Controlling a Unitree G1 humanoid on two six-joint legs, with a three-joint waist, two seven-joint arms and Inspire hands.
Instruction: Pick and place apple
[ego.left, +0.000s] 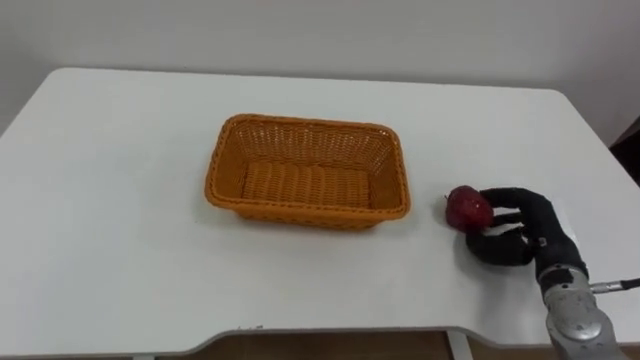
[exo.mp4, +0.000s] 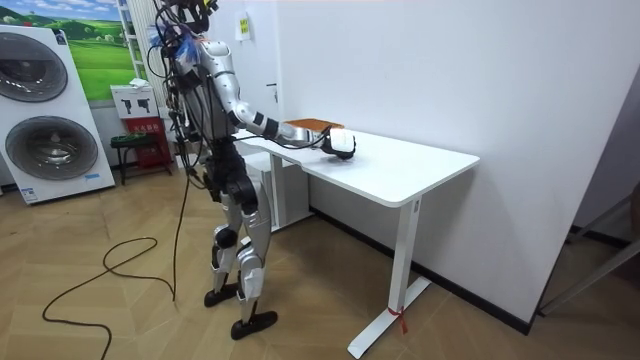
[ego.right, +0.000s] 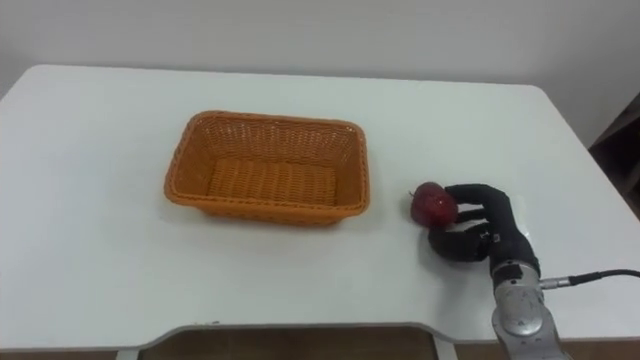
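A red apple (ego.left: 466, 208) rests on the white table (ego.left: 120, 200), a short way right of an orange wicker basket (ego.left: 308, 207) that is empty inside. My right hand (ego.left: 520, 232) comes in from the lower right and lies against the apple's right side. Its upper fingers (ego.left: 500, 196) reach against the right side of the apple and the thumb bends in below it. In the room view I stand at the table's long edge with the right arm stretched out, the right hand (exo.mp4: 342, 143) beside the basket (exo.mp4: 310, 126).
The table's front edge (ego.left: 330, 335) runs close below the basket and hand; its right edge is near the hand. In the room view a washing machine (exo.mp4: 45, 120) and a small stool (exo.mp4: 130, 145) stand behind me at the room view's left.
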